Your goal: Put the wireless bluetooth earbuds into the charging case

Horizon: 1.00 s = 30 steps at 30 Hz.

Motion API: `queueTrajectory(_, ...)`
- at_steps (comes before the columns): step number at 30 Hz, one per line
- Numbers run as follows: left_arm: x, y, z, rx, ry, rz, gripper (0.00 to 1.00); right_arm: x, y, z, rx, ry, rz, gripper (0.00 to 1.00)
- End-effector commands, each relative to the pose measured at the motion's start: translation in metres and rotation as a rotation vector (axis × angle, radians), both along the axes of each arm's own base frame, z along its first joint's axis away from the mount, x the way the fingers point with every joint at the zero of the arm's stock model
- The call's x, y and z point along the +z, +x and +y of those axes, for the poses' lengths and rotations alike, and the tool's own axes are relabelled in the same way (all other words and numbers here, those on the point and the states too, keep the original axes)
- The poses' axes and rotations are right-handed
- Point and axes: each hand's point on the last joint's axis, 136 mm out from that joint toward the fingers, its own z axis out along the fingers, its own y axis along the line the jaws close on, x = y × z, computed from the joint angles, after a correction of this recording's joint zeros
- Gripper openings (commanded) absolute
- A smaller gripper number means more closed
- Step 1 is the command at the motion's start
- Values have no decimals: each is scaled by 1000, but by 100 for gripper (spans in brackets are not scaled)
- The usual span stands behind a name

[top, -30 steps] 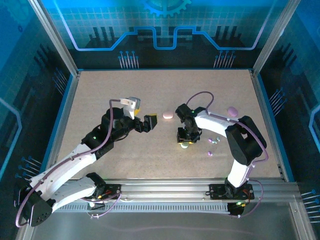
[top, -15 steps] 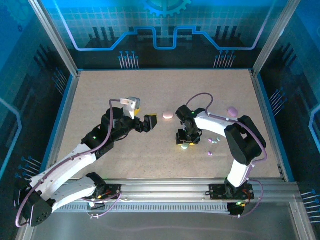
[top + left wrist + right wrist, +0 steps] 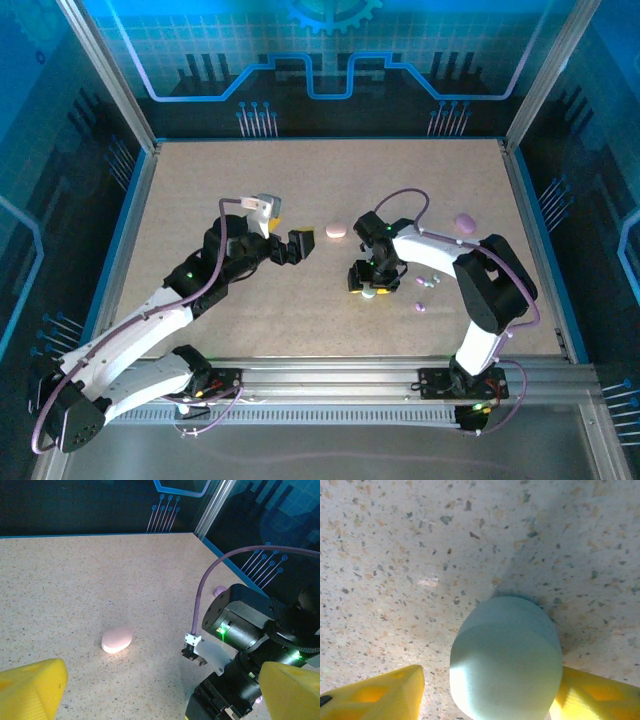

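Several tiny earbuds (image 3: 421,307) lie on the table (image 3: 250,180) near the right gripper (image 3: 368,289); its jaws stand apart around a teal case (image 3: 505,660), one finger (image 3: 385,690) clear of it; the left gripper (image 3: 300,245) gapes wide, a pink case (image 3: 117,639) ahead of it.

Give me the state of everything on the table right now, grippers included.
left gripper: open, empty.
right gripper: open, astride the teal case, not clamped.
teal case: shut, on the table.
pink case: shut, lying free.
purple case: shut, lying free.
earbuds: loose on the table, not in any case.
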Motion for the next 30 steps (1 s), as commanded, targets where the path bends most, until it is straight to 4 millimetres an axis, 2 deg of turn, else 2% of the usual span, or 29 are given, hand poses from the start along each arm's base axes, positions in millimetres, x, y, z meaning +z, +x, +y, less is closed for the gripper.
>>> queueTrajectory(1, 9, 3, 1, 13, -30, -17, 99, 6, -2, 4, -22, 38, 12, 66)
queueTrajectory(9, 9, 3, 1, 12, -30, -18, 99, 10, 0, 10, -10, 41, 13, 66)
queueTrajectory(14, 9, 3, 0, 9, -31, -16, 99, -1, 7, -13, -16, -129, -8, 66)
queueTrajectory(23, 12, 4, -2, 3, -31, -9, 99, -4, 7, -6, 60, -271, -47, 56)
queueTrajectory(30, 13, 4, 1, 21, -31, -6, 99, -2, 8, -6, 88, -300, -88, 49)
